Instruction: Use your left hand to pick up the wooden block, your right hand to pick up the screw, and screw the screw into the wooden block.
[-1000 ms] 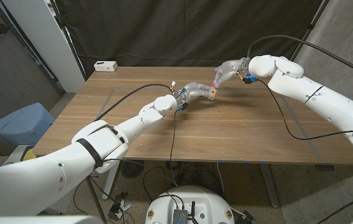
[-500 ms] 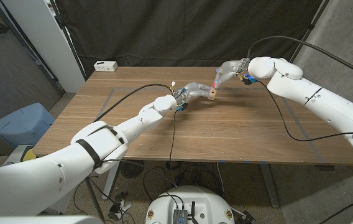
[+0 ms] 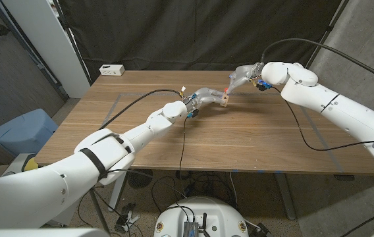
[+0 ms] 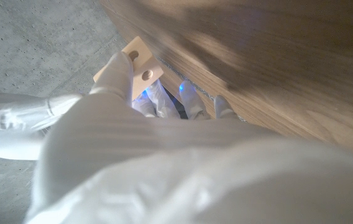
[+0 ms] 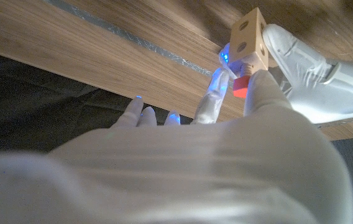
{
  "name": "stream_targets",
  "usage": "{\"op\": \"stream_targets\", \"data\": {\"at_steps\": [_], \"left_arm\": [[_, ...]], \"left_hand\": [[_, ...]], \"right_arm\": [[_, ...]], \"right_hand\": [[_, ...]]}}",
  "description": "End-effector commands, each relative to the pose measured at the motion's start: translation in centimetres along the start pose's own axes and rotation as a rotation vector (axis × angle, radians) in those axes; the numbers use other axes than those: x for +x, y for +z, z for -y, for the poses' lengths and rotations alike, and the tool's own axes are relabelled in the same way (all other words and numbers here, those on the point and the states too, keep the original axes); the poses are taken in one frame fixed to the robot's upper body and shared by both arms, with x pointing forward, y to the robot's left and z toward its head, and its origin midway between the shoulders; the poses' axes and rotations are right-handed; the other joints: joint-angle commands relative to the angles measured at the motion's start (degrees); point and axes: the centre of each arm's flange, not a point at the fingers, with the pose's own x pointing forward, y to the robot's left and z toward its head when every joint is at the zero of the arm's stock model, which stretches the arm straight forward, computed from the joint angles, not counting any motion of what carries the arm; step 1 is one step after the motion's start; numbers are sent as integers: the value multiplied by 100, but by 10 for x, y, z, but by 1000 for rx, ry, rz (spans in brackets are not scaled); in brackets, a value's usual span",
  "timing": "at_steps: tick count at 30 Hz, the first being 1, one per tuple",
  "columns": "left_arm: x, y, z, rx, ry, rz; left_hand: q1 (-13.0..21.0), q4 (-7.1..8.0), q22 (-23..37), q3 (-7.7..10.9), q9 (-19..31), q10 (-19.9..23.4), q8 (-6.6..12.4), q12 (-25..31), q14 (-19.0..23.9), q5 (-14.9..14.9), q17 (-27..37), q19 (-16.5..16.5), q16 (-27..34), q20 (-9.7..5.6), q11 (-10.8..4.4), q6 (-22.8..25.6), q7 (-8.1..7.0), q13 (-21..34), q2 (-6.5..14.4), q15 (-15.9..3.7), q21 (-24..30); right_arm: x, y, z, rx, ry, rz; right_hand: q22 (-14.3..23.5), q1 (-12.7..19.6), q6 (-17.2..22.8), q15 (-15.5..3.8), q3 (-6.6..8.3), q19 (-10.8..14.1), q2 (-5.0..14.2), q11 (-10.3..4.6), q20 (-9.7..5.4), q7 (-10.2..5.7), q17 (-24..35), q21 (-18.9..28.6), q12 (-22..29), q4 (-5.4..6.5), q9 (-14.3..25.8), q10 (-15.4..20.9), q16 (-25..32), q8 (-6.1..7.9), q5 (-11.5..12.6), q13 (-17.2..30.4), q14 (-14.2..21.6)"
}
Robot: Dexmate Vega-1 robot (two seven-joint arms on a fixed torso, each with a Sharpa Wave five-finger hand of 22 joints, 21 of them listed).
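My left hand (image 3: pixel 203 97) holds the pale wooden block (image 3: pixel 224 99) above the far middle of the table. In the left wrist view the block (image 4: pixel 134 61) shows two round holes beside my left hand (image 4: pixel 120 81). My right hand (image 3: pixel 240 76) comes in from the far right and pinches the red-headed screw (image 3: pixel 227 87) at the block's top. In the right wrist view the screw (image 5: pixel 241 85) sits against the block (image 5: pixel 250 37), pinched between the fingers (image 5: pixel 217 87) of my right hand (image 5: pixel 235 109). How deep the screw sits in the block is hidden.
A small white box (image 3: pixel 112 69) lies at the table's far left corner. A black cable (image 3: pixel 182 141) crosses the wooden table (image 3: pixel 253 141) under my left arm, another hangs from my right arm. A blue bin (image 3: pixel 22 131) stands on the floor at left.
My right arm and hand have barely moved, with the screw staying at the block. The left hand and block hold still.
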Motion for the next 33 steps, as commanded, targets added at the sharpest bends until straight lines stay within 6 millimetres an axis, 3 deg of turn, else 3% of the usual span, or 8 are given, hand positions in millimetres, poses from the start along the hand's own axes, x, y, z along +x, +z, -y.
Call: {"op": "stream_targets", "data": {"at_steps": [1, 3, 6, 9, 13, 19, 25, 33], "left_arm": [[1, -1, 0, -5, -1, -5], [1, -1, 0, -5, -1, -6], [2, -1, -1, -4, -3, -6], [3, -1, 0, -6, -5, -5], [3, -1, 0, -7, -6, -4], [3, -1, 1, -7, -7, -5], [3, -1, 1, -9, -8, -6], [4, -2, 0, -8, -9, -10]], "left_hand": [[-63, 65, 17, 104, 15, 41, 29, 45, -34, 38, 14, -48, -12, -2, -9, 60, 2, 22, 113, -199, 41], [-61, 64, 17, 106, 15, 44, 34, 47, -32, 39, 14, -48, -12, -3, -9, 72, 1, 23, 114, -201, 41], [-65, 67, 17, 110, 15, 43, 32, 46, -30, 40, 14, -48, -12, -3, -9, 66, -3, 23, 120, -205, 41], [-66, 67, 17, 111, 15, 41, 35, 47, -30, 40, 13, -49, -13, -2, -9, 73, -2, 24, 117, -206, 41], [-68, 68, 17, 115, 15, 39, 30, 45, -28, 42, 13, -51, -13, -2, -9, 60, 3, 22, 122, -206, 40], [-69, 70, 17, 122, 15, 43, 31, 47, -32, 45, 12, -51, -16, -2, -9, 59, -7, 22, 127, -209, 40], [-70, 68, 17, 127, 15, 39, 33, 45, -28, 46, 9, -51, -17, -2, -9, 63, 4, 20, 126, -205, 41], [-69, 67, 17, 136, 15, 37, 32, 44, -26, 50, 8, -49, -19, -3, -9, 60, -2, 18, 129, -203, 42]], "right_arm": [[0, 4, -2, -59, 10, -40], [0, 4, -2, -65, 15, -45], [0, 5, -2, -74, 23, -54], [0, 6, -2, -79, 29, -64], [1, 7, -2, -82, 40, -75], [0, 6, -3, -75, 40, -74], [-2, 7, -5, -56, 41, -59], [-6, 6, -2, -30, 25, -26]], "right_hand": [[20, -285, 48, 12, -123, 2, -46, 45, -46, 71, 35, -40, -20, 74, 113, 96, 10, 105, 2, 23, 45], [22, -472, -35, 28, -209, -48, -78, 118, -55, 135, 42, -58, -44, 132, 185, 103, -4, 136, 13, 25, 26], [26, -883, -213, 60, -399, -150, -122, 355, -67, 225, 58, -79, -109, 260, 353, 64, -38, 215, 51, 33, -40], [27, -1039, -266, 72, -475, -188, -136, 463, -73, 272, 62, -84, -130, 307, 419, 45, -53, 253, 74, 38, -73], [29, -1381, -593, 139, -664, -240, -176, 696, -70, 475, 74, -79, -171, 399, 607, -20, -69, 295, 140, 53, -118], [28, -1648, -912, 217, -820, -309, -172, 848, -55, 636, 86, -82, -206, 467, 798, -126, -97, 347, 211, 67, -204], [26, -1770, -1364, 268, -892, -380, -105, 912, -1, 774, 101, -86, -229, 489, 954, -251, -109, 334, 279, 79, -273], [21, -1469, -1869, 355, -742, -464, 125, 973, 86, 753, 79, -87, -247, 327, 974, -464, -142, 242, 297, 88, -385]]}}
